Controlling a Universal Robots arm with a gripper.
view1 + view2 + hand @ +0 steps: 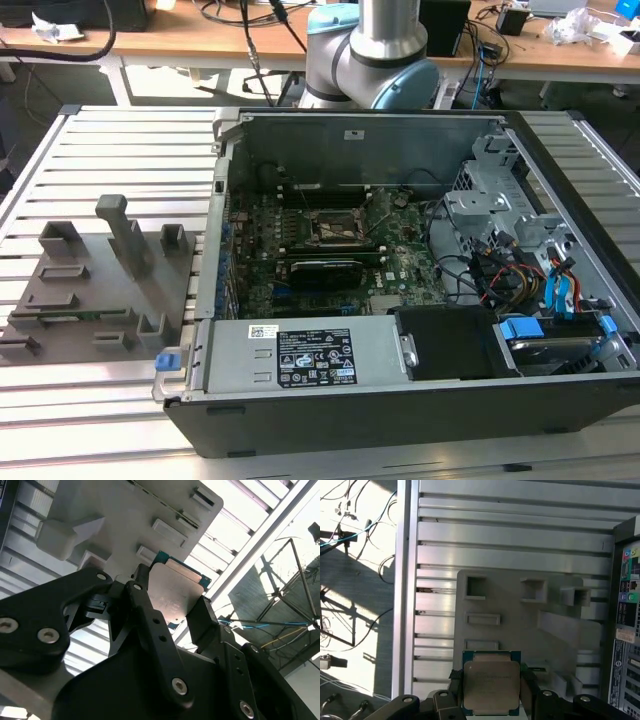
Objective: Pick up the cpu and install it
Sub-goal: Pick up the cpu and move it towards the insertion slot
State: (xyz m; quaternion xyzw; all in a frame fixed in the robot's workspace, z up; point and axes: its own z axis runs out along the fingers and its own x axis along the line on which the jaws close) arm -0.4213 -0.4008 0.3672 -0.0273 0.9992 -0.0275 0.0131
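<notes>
One cpu (491, 682) is clamped by two opposite edges between the fingers of the gripper (491, 690), which are closed to its width. It is held above the grey fixture (520, 625) on the slatted table (510, 535), beside the case (400, 430).

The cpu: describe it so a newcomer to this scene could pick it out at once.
In the first wrist view, find the slatted metal table, then the grey fixture plate on it. Above that plate the black hand grips the cpu: the only flat, silvery square, rimmed in bluish green, unlike the plate's grey blocks.
</notes>
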